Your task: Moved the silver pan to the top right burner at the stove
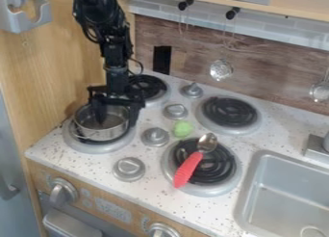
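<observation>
The silver pan sits on the front left burner of the toy stove. My gripper hangs over the pan's right side and stands open, with one finger over the inside of the pan and the other just outside its right wall. Part of the pan's back and right rim is hidden behind the gripper. The top right burner has nothing on it.
A spoon with a red handle lies across the front right burner. A small green object is between the silver knobs. The sink is at the right, and the wooden side wall stands left of the arm.
</observation>
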{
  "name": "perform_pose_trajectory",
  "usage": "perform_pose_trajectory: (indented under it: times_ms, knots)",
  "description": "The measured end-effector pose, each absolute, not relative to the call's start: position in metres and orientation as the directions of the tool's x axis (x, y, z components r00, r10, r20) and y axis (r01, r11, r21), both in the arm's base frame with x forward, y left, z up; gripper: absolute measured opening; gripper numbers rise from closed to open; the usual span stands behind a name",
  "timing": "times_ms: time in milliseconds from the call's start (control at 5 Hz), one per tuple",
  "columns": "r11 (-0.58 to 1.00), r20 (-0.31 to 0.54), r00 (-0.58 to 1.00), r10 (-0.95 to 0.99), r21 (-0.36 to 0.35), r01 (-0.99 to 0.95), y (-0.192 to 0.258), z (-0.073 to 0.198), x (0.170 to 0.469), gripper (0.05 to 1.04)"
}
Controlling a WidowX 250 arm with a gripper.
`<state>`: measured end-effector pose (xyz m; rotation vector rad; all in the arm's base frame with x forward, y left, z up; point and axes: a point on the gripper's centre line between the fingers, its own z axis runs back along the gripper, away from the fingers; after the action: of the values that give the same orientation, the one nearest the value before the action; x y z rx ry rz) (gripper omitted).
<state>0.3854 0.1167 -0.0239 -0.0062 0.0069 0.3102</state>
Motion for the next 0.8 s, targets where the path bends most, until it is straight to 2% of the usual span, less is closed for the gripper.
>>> perform_pose_trajectory:
  times_ms: [400, 600, 800]
  knots:
    - [0.971, -0.006, 0.971, 0.240, 0.002, -0.240, 0.099, -0.033, 0.385, 0.349]
    - [0.980, 0.011, 0.980, 0.198, 0.004, -0.198, 0.084, -0.026, 0.380, 0.153]
    - [0.990, 0.059, 0.988, 0.140, -0.016, -0.139, 0.063, -0.011, 0.384, 0.069]
